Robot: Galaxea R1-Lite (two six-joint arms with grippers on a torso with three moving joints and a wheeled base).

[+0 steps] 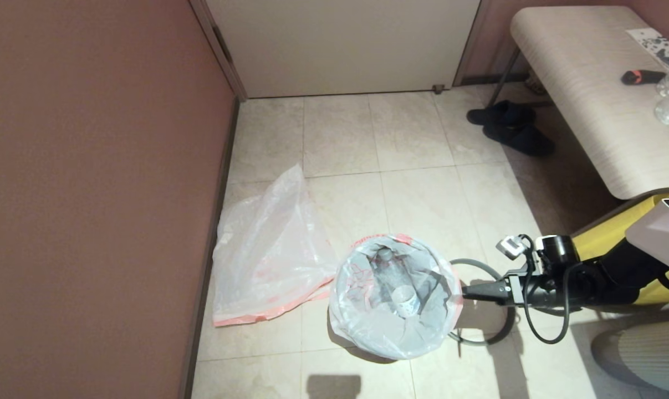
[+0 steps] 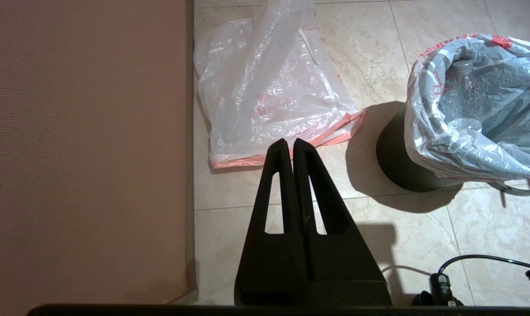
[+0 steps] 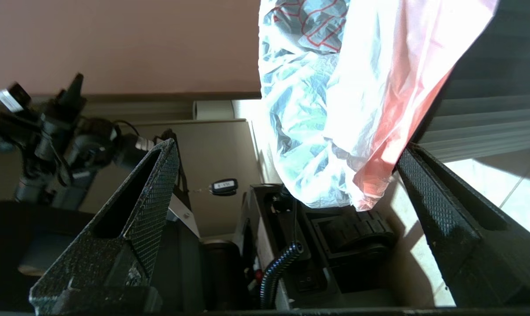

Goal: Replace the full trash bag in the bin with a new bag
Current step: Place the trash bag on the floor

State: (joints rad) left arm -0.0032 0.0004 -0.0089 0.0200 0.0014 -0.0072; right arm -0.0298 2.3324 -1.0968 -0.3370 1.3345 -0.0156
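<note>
With the grey ring rim lying off beside it, the wide-open, empty right hand is reaching at the translucent white, pink-banded full trash bag, sitting just ahead in the round black bin, while the limp new bag is lying beyond, unused.

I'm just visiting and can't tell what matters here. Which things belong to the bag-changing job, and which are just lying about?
Part of the job:
- full trash bag lining the bin
- new bag, flat on the floor
- right pincer, open beside the bin's rim
- grey ring on the floor

Just lying about:
- dark shoes
- bench
- yellow bag
</note>
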